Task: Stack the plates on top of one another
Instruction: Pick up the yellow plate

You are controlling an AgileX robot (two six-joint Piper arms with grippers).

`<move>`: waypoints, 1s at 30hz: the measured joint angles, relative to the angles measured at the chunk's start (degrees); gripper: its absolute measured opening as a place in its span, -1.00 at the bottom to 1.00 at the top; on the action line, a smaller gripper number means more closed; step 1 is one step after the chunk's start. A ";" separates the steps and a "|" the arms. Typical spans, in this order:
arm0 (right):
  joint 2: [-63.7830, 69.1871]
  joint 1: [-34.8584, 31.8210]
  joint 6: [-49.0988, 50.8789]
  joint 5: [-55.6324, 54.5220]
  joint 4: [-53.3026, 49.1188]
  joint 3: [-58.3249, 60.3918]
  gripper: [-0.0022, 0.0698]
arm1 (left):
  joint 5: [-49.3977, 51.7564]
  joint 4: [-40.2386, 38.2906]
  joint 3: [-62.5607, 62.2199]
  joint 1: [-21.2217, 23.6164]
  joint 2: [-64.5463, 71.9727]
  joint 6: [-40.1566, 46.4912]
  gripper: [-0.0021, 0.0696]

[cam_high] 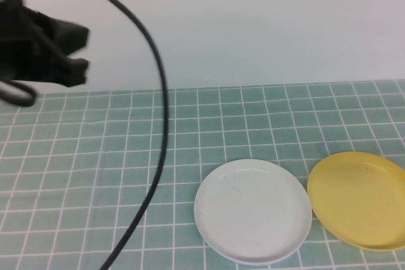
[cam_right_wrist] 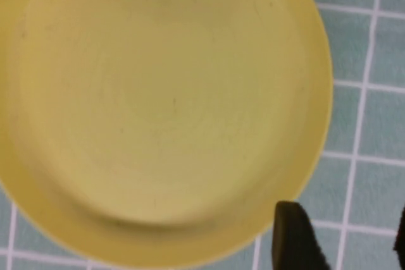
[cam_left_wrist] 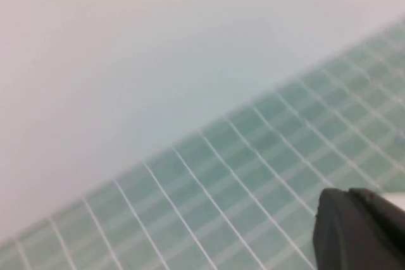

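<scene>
Plates of smooth round plastic lie on a table [cam_high: 76,175] covered in a pale green mat ruled with a white grid: a shallow white plate [cam_high: 253,210] with a raised rim sits near the front edge of the high view, and a yellow plate [cam_high: 359,198] of the same shape rests just to its right, the two rims nearly touching, with its far side cut off by the frame. Only these two plates show; neither lies on the other. The white plate's matte face carries faint scuffs.

The left gripper [cam_high: 79,49], a black angular assembly, hangs above the table's far left, against the plain white wall [cam_high: 266,23], well apart from both plates. Its left wrist view shows both dark rounded fingertips [cam_left_wrist: 361,232] in a corner over blurred green mat and wall; its fingers are closed together, holding nothing. A thick black cable [cam_high: 159,118] curves from the top of the high view down across the mat to the front edge, left of the white plate.

The right gripper [cam_right_wrist: 345,238] is out of the high view. Its own camera looks straight down on the yellow plate [cam_right_wrist: 158,105], which fills most of the picture, its glossy surface flecked with tiny dark specks. One dark finger [cam_right_wrist: 297,235] stands just beside the plate's rim, a sliver of the other shows at the picture's edge, and the jaws stand apart with bare mat between them, clamped on nothing.
</scene>
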 joint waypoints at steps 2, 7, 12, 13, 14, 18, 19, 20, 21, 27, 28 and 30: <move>5.30 0.00 0.73 0.77 0.00 -3.54 0.01 | -1.78 -0.55 1.83 0.00 -1.93 -0.66 -0.94; 14.80 0.12 1.52 1.96 -0.78 -9.55 0.02 | -2.82 -4.97 6.81 0.00 -3.91 -1.21 -0.94; 19.54 0.12 3.15 2.31 -6.85 -11.62 0.02 | -5.25 -4.72 11.88 0.00 -5.14 0.59 -0.94; 20.29 0.12 3.25 2.31 -7.81 -11.84 0.02 | -5.93 -4.72 11.96 0.00 -5.30 0.59 -0.94; 20.89 0.12 3.38 2.40 -8.38 -11.95 0.02 | -6.10 -4.72 11.96 0.00 -5.41 0.59 -0.94; 22.65 0.12 3.75 2.01 -6.86 -12.33 0.02 | -6.92 -4.97 11.96 0.00 -6.12 0.59 -0.94; 22.95 0.12 3.53 1.67 -5.65 -12.33 0.02 | -7.07 -4.97 11.96 0.00 -6.12 0.59 -0.94; 23.06 0.12 3.25 1.39 -4.66 -12.33 0.02 | -7.07 -4.97 11.96 0.00 -6.12 0.59 -0.94; 23.20 0.12 3.11 1.12 -3.73 -12.33 0.02 | -7.07 -4.97 11.96 0.00 -6.12 0.59 -0.94; 25.19 0.12 2.86 1.09 -2.58 -12.33 0.01 | -7.30 -4.87 11.96 0.00 -6.12 0.59 -0.94; 25.77 0.12 2.86 1.25 -2.58 -12.33 -0.01 | -7.30 -4.87 11.96 0.00 -6.12 0.59 -0.94; 26.32 0.12 2.86 1.62 -2.58 -12.33 -0.10 | -7.30 -4.87 11.96 0.00 -6.12 0.59 -0.94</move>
